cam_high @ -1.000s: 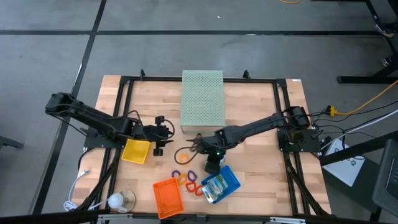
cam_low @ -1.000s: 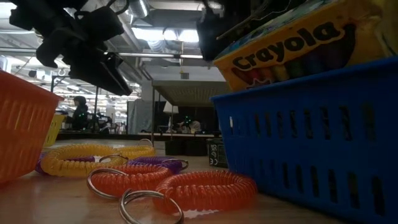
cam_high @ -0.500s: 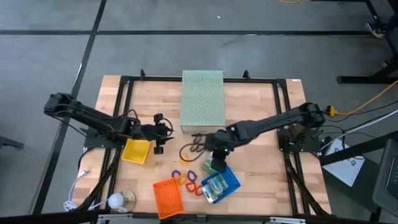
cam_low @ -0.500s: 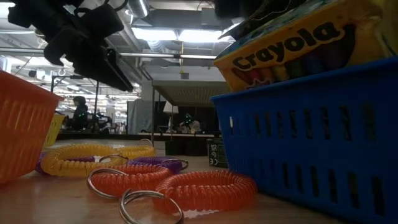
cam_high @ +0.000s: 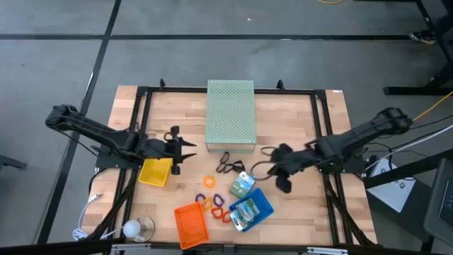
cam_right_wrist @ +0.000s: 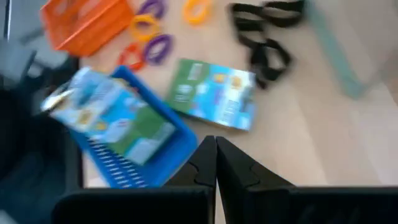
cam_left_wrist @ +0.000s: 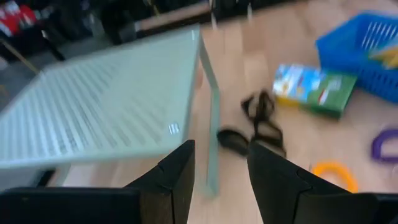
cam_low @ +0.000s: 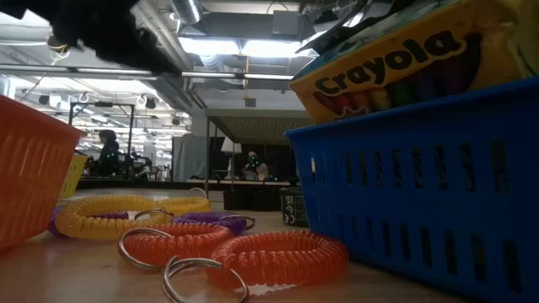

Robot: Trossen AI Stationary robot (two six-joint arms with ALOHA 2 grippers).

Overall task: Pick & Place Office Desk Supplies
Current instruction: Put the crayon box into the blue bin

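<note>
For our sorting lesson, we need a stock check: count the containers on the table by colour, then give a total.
Yellow tray: 1
Orange tray: 1
Blue tray: 1
Total: 3

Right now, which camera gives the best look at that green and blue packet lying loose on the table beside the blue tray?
The right wrist view: the loose packet fills the picture's middle, lying flat on the wood beside the blue tray. The left wrist view shows it farther off and blurred. The high view shows it small. The low view shows only its dark edge.
</note>
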